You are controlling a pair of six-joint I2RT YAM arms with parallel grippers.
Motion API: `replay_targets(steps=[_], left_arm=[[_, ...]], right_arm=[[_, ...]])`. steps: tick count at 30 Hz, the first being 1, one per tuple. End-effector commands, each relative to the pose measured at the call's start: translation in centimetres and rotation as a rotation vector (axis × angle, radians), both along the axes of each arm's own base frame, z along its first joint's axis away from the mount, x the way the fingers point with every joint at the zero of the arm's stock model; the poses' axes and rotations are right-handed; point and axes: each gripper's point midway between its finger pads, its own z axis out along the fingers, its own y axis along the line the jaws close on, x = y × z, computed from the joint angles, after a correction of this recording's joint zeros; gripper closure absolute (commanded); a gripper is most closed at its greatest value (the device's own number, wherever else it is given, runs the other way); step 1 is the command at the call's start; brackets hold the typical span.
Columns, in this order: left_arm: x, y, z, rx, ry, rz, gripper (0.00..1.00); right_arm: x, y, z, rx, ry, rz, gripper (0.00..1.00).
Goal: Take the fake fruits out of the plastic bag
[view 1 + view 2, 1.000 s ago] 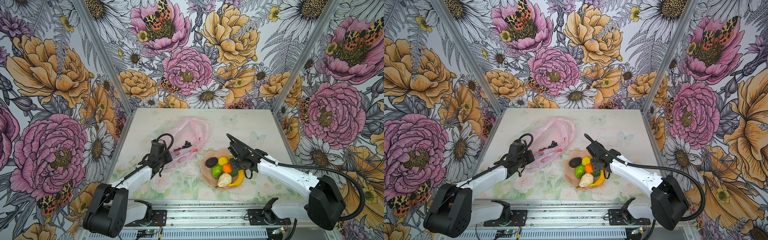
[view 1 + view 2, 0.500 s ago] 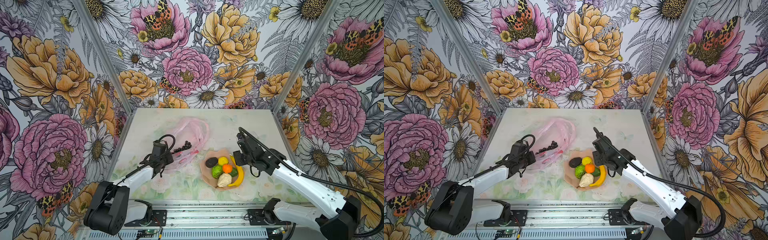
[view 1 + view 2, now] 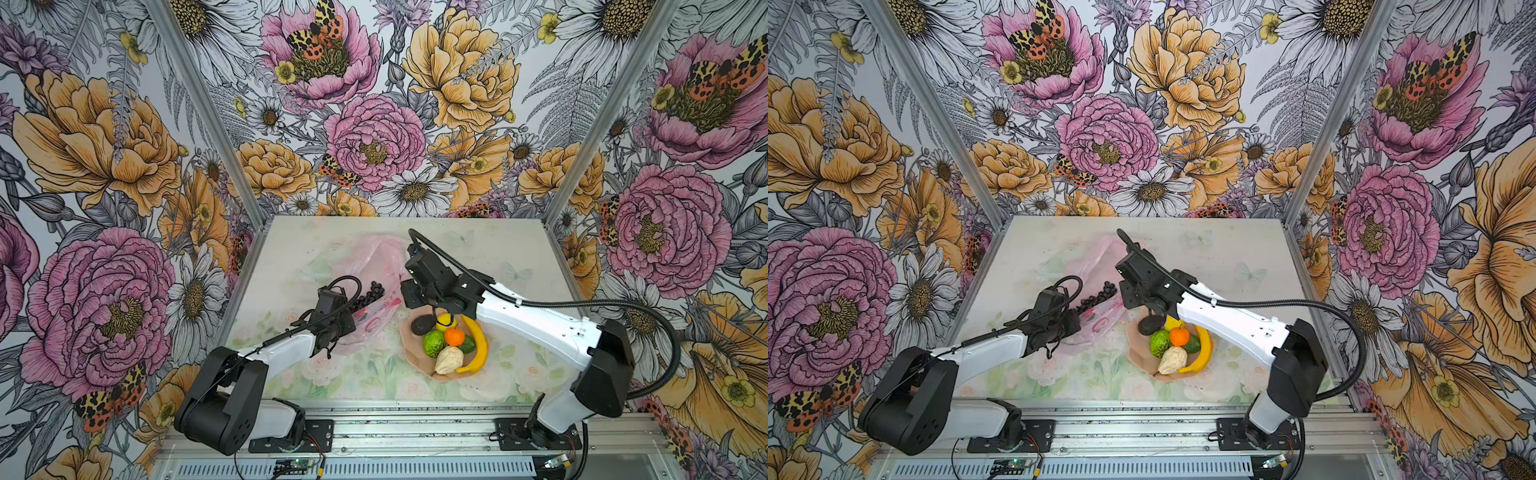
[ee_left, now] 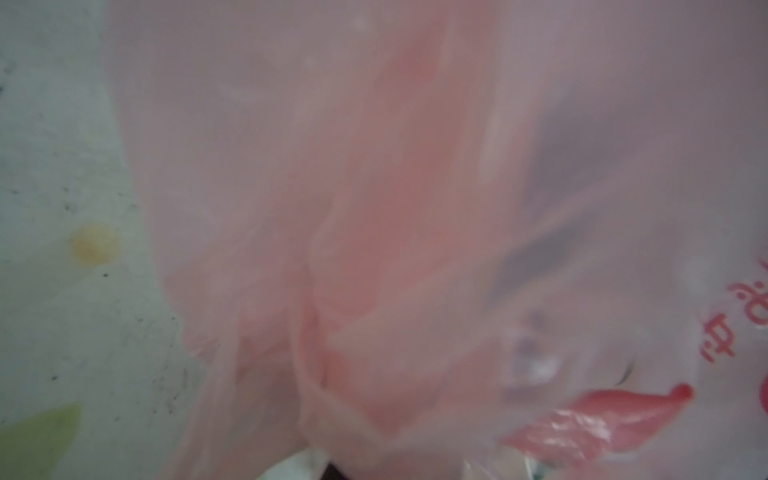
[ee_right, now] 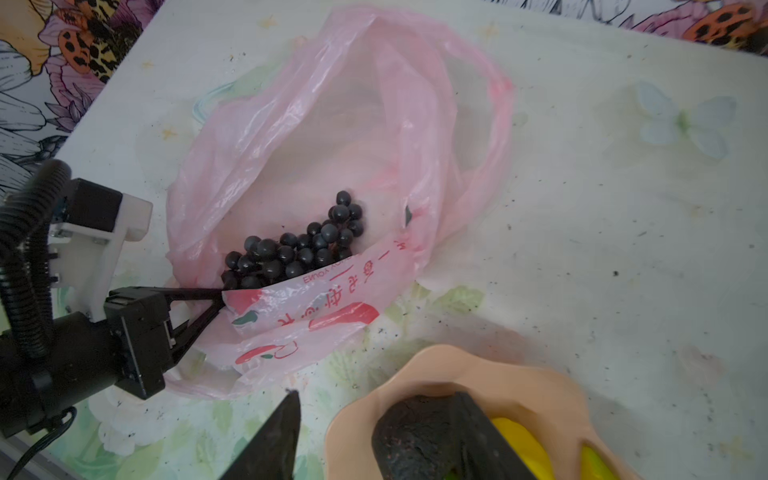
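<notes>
The pale pink plastic bag (image 3: 376, 255) (image 5: 332, 124) lies open on the table with a dark grape bunch (image 3: 368, 293) (image 5: 295, 249) inside its mouth. My left gripper (image 3: 348, 321) (image 3: 1077, 320) (image 5: 219, 296) is shut on the bag's printed front edge, and pink film (image 4: 374, 208) fills the left wrist view. My right gripper (image 5: 376, 399) (image 3: 410, 301) hangs open over the plate's edge nearest the bag, holding nothing. On the plate lie the avocado (image 3: 422, 325), lemon (image 3: 446, 320), tangerine (image 3: 454, 336), lime-green fruit (image 3: 433, 343), pear (image 3: 449, 360) and banana (image 3: 478, 345).
The peach wavy-edged plate (image 3: 415, 359) (image 5: 519, 386) sits just right of the bag, near the table's front. Floral walls close the table in on three sides. An aluminium rail (image 3: 395, 419) with both arm bases runs along the front edge.
My right gripper rose from the plate and swung left and back toward the bag, jaws a little wider. The left gripper kept its hold on the bag.
</notes>
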Motion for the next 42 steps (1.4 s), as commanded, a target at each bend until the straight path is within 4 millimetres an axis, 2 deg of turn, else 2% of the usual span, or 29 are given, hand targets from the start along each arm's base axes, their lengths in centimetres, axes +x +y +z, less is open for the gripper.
replay_targets(steps=[1,4,6,7,9,14,18,23,26,34,37,42], left_arm=[[-0.2,-0.6,0.3,-0.045,-0.010,0.000,1.00],[-0.4,-0.7,0.3,-0.051,-0.009,-0.002,1.00],[-0.4,-0.6,0.3,-0.054,-0.009,0.006,1.00],[-0.3,-0.5,0.5,-0.059,-0.017,0.011,1.00],[-0.1,-0.3,0.8,-0.066,-0.031,0.021,1.00],[0.9,-0.5,1.7,-0.076,-0.053,0.018,1.00],[1.3,-0.2,1.9,-0.097,-0.055,0.029,0.93],[1.3,1.1,2.9,-0.106,-0.086,0.060,0.81],[1.2,1.6,3.4,-0.107,-0.102,0.071,0.70],[1.2,2.5,3.0,-0.102,-0.092,0.091,0.50],[1.2,2.5,2.4,-0.107,-0.069,0.092,0.51],[0.4,2.5,0.6,-0.111,-0.007,0.092,0.64]], right_arm=[[0.9,4.6,0.3,0.113,0.017,0.020,0.41],[1.4,7.9,-1.6,0.120,0.057,0.065,0.41],[1.8,9.3,-3.3,0.117,0.090,0.074,0.42],[1.9,9.8,-4.1,0.113,0.104,0.081,0.46],[1.9,10.3,-5.7,0.098,0.131,0.087,0.52],[1.6,10.9,-9.1,0.070,0.192,0.103,0.55],[0.9,10.6,-11.0,0.046,0.229,0.105,0.63],[-0.4,9.8,-12.5,0.015,0.258,0.112,0.69],[-0.8,9.6,-13.6,-0.001,0.272,0.115,0.70],[-0.3,10.7,-14.9,-0.008,0.271,0.144,0.69],[-0.2,11.2,-15.6,-0.016,0.278,0.159,0.68],[0.8,11.8,-15.9,-0.011,0.271,0.166,0.66]])
